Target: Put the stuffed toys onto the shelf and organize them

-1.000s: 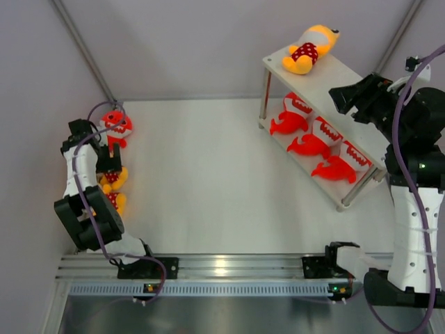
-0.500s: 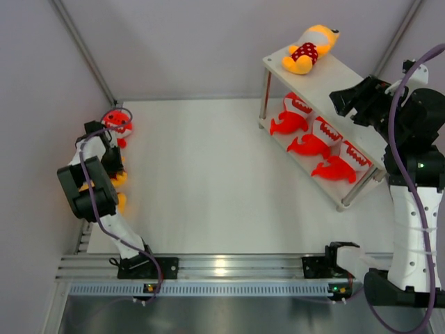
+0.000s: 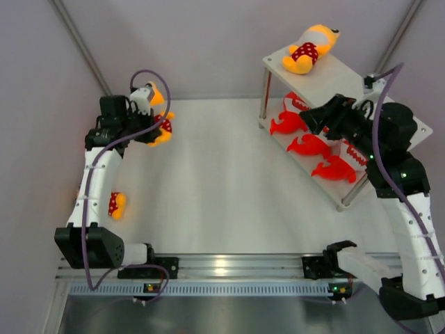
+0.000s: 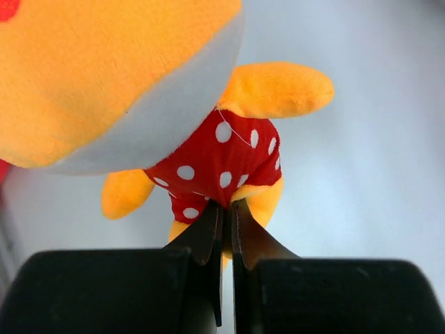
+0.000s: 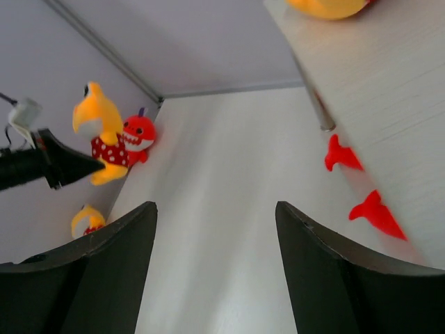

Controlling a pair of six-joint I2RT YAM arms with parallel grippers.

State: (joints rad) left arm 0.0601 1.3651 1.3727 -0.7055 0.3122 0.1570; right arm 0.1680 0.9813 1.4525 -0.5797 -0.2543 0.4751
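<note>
While the white table [image 3: 222,188] filled the overhead view, the pale 2-tier shelf [image 3: 334,80] stood slantwise on it at about 2 o'clock. The right arm [image 3: 410,209] rose from 5 o'clock and leaned over the shelf, and the left arm [image 3: 94,184] stretched from 7 o'clock toward 10 o'clock. The right gripper [image 3: 313,120] hung over the left end of the shelf's lower board. Its own wrist camera showed its 2 fingers spread wide with nothing between them. The left gripper [image 4: 226,216] sat at 10 o'clock, its fingers pressed together on the lower hem of the dotted red shorts of 1 yellow-orange figure [image 3: 161,122], whose big head pointed toward 12 o'clock. That toy hung clear of the table. Seen from the right wrist, a red shark [image 5: 139,136] lay just behind the held figure. 3 more red sharks [image 3: 313,142] lay in a row on the lower board, tails toward 8 o'clock. A 2nd yellow-orange figure [image 3: 307,50] lay on the far end of the top board at 1 o'clock. A 3rd figure [image 3: 116,204] lay on the table at 8 o'clock, just beside the left arm and partly hidden by it.
</note>
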